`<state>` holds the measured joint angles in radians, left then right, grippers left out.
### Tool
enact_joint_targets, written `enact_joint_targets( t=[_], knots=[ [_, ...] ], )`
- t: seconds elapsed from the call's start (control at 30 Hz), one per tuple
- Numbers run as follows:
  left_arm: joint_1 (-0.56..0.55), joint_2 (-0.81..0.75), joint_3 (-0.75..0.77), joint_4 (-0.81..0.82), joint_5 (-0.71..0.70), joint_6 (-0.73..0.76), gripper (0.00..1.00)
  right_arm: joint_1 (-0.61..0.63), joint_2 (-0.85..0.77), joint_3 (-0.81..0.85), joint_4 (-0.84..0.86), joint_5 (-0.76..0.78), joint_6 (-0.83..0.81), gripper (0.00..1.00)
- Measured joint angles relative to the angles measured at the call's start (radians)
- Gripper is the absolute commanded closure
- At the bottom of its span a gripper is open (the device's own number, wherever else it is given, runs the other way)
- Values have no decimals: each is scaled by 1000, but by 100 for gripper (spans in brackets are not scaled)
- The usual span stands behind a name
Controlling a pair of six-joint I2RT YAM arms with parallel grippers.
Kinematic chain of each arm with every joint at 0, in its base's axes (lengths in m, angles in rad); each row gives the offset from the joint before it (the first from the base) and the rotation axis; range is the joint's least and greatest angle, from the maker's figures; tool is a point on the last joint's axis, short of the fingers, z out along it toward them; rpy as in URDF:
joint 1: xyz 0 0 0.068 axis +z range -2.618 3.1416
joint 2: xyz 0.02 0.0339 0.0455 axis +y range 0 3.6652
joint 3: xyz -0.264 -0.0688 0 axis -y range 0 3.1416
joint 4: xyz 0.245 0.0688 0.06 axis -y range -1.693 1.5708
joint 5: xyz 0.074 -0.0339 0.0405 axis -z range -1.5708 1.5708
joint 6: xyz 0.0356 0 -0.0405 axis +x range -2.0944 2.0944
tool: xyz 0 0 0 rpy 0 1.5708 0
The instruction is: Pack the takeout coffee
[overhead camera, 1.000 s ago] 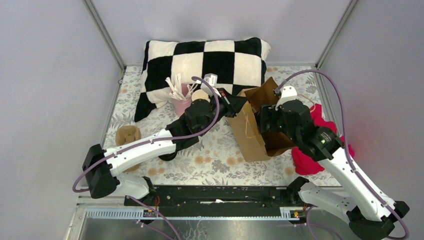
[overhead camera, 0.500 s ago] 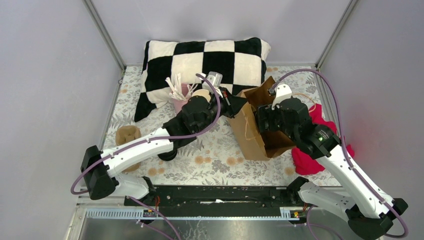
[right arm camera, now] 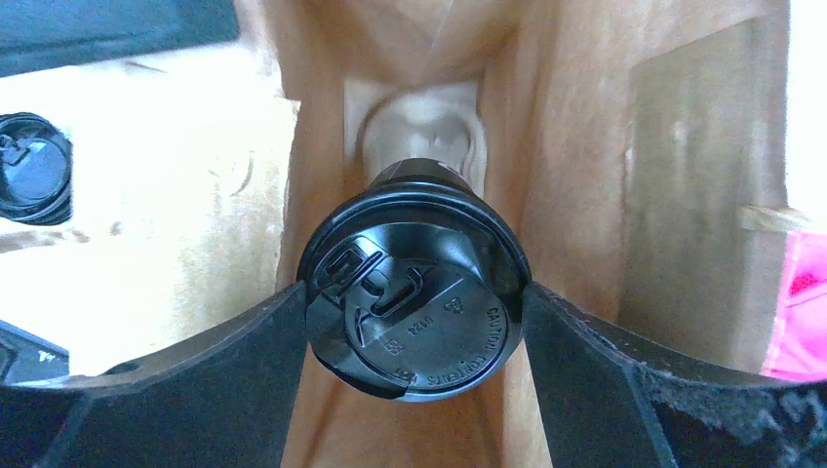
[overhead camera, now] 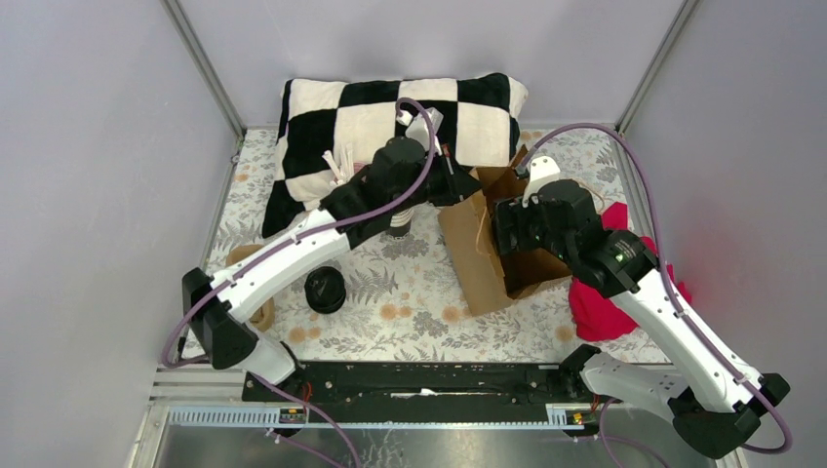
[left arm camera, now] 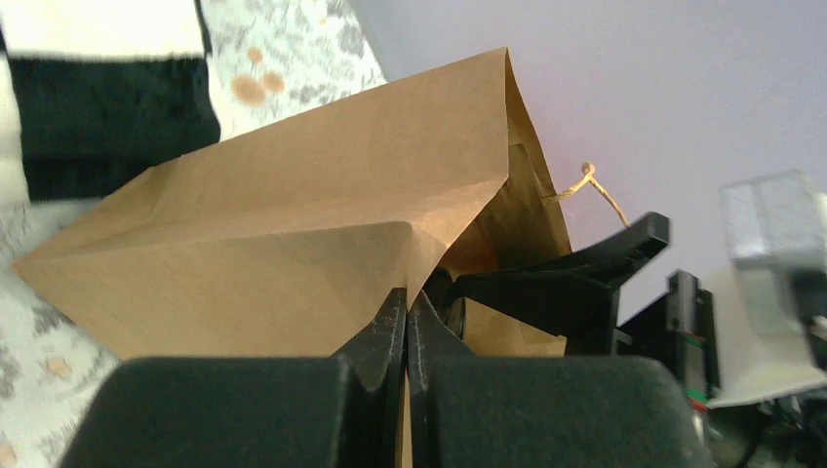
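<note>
The takeout coffee (right arm camera: 414, 292), a black cup under a round black lid, hangs inside the brown paper bag (overhead camera: 478, 263). My right gripper (right arm camera: 417, 322) is shut on it, one finger on each side of the lid's rim. From above, the right gripper (overhead camera: 512, 229) reaches into the bag's open mouth and the cup is hidden. My left gripper (left arm camera: 407, 297) is shut on the bag's (left arm camera: 293, 224) near top edge, with the paper pinched between its fingers. In the top view the left gripper (overhead camera: 458, 185) is at the bag's back left corner.
A lone black lid (overhead camera: 325, 290) lies on the floral cloth left of the bag. A stack of cups stands under my left arm, beside a pink cup of stirrers (overhead camera: 341, 166). The checkered pillow (overhead camera: 332, 117) is behind, and a red cloth (overhead camera: 605, 312) lies right of the bag.
My left arm has swung up and toward the back, still pinching the bag's edge, and has uncovered the lone lid. The bag and my right gripper shifted slightly left.
</note>
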<state>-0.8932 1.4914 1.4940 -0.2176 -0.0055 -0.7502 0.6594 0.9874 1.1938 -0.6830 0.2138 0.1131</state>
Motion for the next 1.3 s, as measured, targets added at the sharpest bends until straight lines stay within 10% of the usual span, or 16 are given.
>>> enact_joint_targets(
  t=[0.27, 0.7, 0.8, 1.03, 1.3],
  knots=[
    [117, 58, 53, -296, 166, -180, 100, 0, 42, 42, -57, -23, 63, 17],
    [181, 50, 37, -315, 323, -236, 98, 0, 119, 89, -143, -77, 79, 18],
    [181, 52, 44, -336, 339, -219, 87, 1, 129, 88, -151, -96, 90, 18],
    [181, 102, 173, -530, 335, -104, 29, 1, 159, 94, -165, -106, 106, 18],
    [181, 218, 552, -759, 249, 108, 17, 1, 154, 116, -199, -129, 118, 18]
  ],
)
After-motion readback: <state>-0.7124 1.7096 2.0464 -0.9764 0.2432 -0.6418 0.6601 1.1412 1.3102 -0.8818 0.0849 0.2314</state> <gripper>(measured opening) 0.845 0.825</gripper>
